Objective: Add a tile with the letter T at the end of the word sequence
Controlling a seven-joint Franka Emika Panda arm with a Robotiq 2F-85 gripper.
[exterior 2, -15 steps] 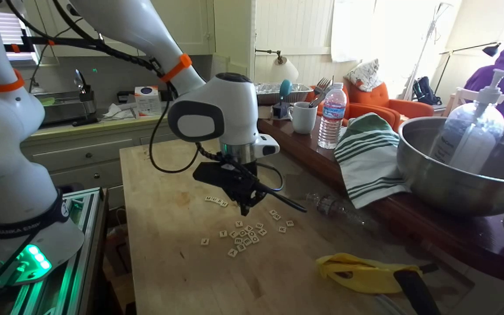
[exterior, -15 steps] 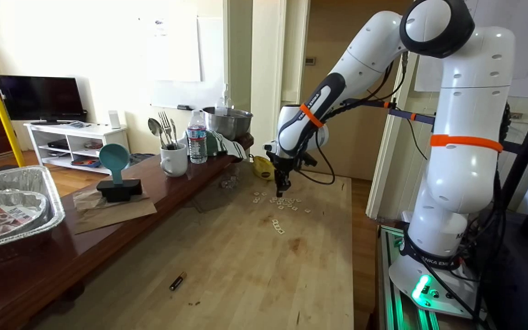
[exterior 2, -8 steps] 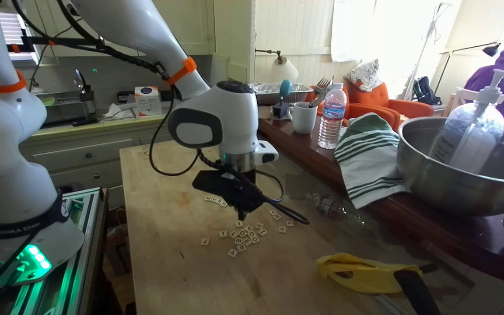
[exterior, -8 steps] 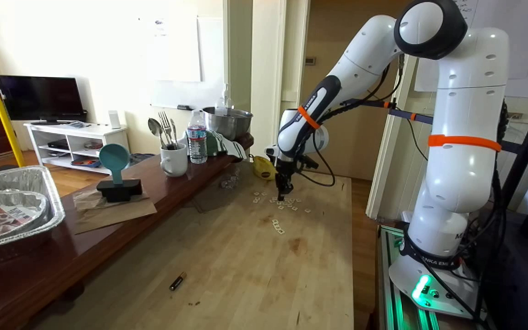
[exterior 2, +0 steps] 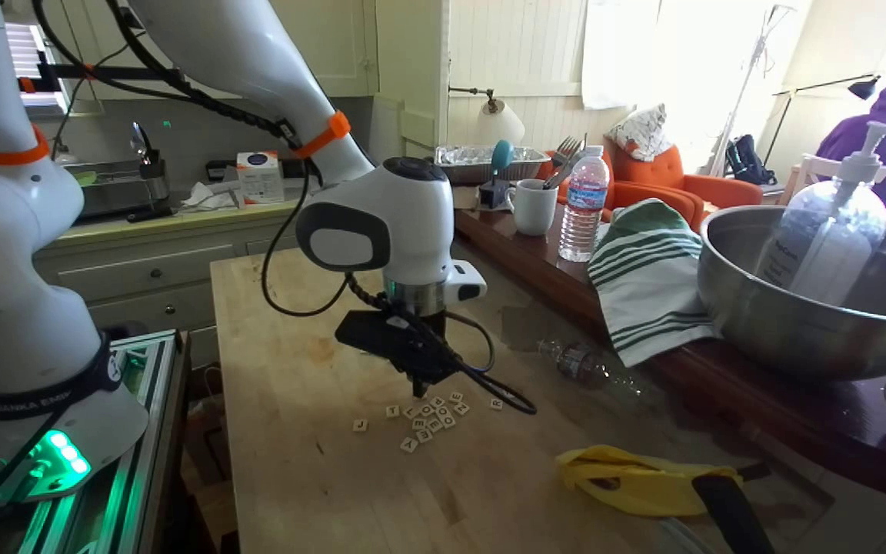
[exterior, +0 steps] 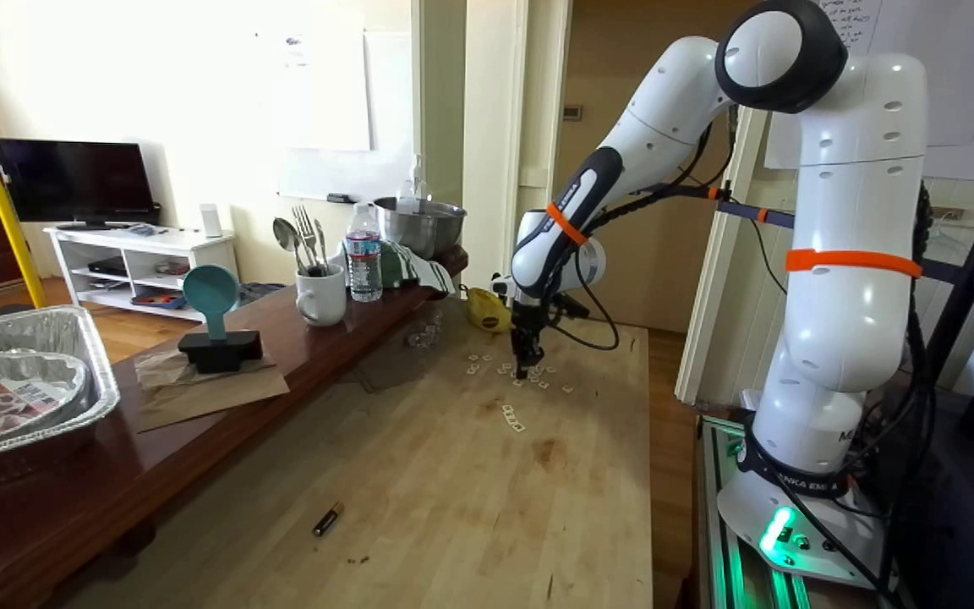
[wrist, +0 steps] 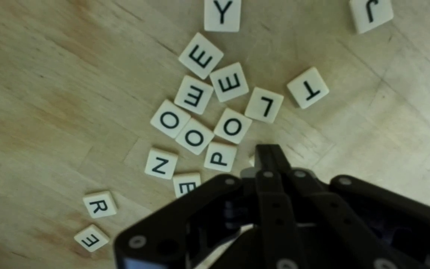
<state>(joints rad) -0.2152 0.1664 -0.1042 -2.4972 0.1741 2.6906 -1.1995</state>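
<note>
The cream T tile (wrist: pixel 308 87) lies face up, up and right of my fingertips in the wrist view. It also shows in an exterior view (exterior 2: pixel 392 412). My gripper (wrist: pixel 269 149) is shut with its fingers together and nothing visible between them. It hangs low over the loose tiles, pointing down, in both exterior views (exterior: pixel 522 375) (exterior 2: pixel 418 392). A tile edge peeks out behind the fingertips; its letter is hidden. The word row (exterior: pixel 512 418) is a short line of tiles apart from the loose group; the arm almost fully hides it in an exterior view.
Loose tiles lie close around, including L (wrist: pixel 264 105), P (wrist: pixel 220 157) and J (wrist: pixel 371 14). A clear plastic bottle (exterior 2: pixel 581 362) and a yellow bag (exterior 2: pixel 635 481) lie on the table. A raised wooden counter (exterior: pixel 385 326) runs alongside. A battery (exterior: pixel 328 518) lies farther off.
My gripper has moved down towards the tiles, and slightly left in an exterior view. It now covers a Y tile and nearly all of the word row there. The tiles have not visibly moved.
</note>
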